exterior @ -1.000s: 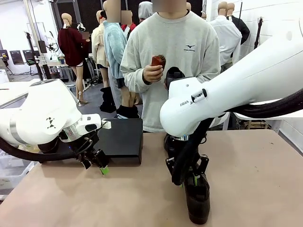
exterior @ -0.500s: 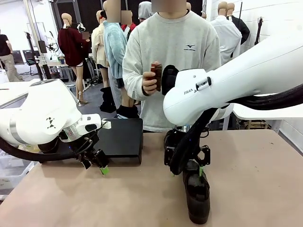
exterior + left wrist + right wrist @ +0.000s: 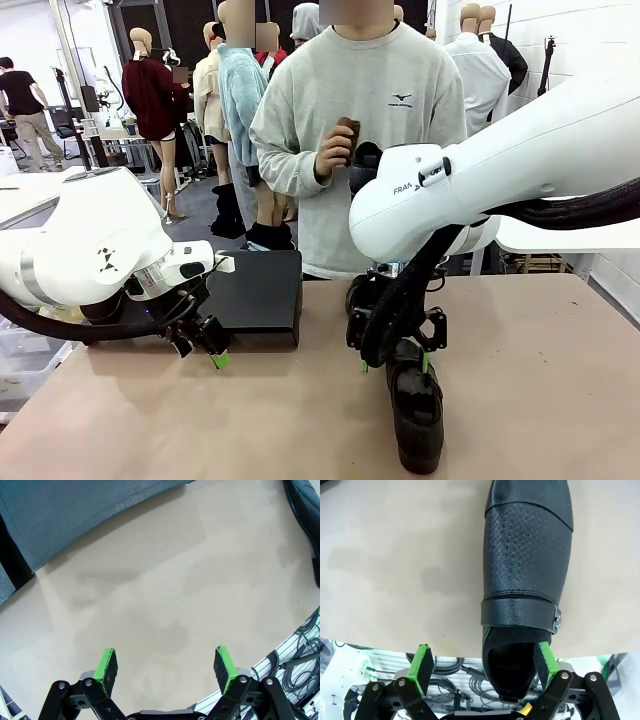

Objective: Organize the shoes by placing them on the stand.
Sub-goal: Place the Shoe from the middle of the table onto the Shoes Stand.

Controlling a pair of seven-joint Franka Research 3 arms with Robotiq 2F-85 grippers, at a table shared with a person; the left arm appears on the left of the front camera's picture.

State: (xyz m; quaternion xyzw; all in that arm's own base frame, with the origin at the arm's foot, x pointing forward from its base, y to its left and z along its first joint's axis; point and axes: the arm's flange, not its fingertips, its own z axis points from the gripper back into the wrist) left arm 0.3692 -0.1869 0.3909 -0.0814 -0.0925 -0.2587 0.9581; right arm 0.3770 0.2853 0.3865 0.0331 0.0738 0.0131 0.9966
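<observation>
shoe (image 3: 527, 555) on table (image 3: 250, 420) right of stand (image 3: 255, 295), unshelved | right gripper (image 3: 483, 657) spread wide over its heel, no grip, just let go and lifted off it | left gripper (image 3: 165, 665) spread too, empty, parked at stand's front

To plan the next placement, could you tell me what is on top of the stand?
The visible part of the stand has a bare top: nothing rests there. Its left end is covered by the left arm, so that part cannot be checked.
</observation>
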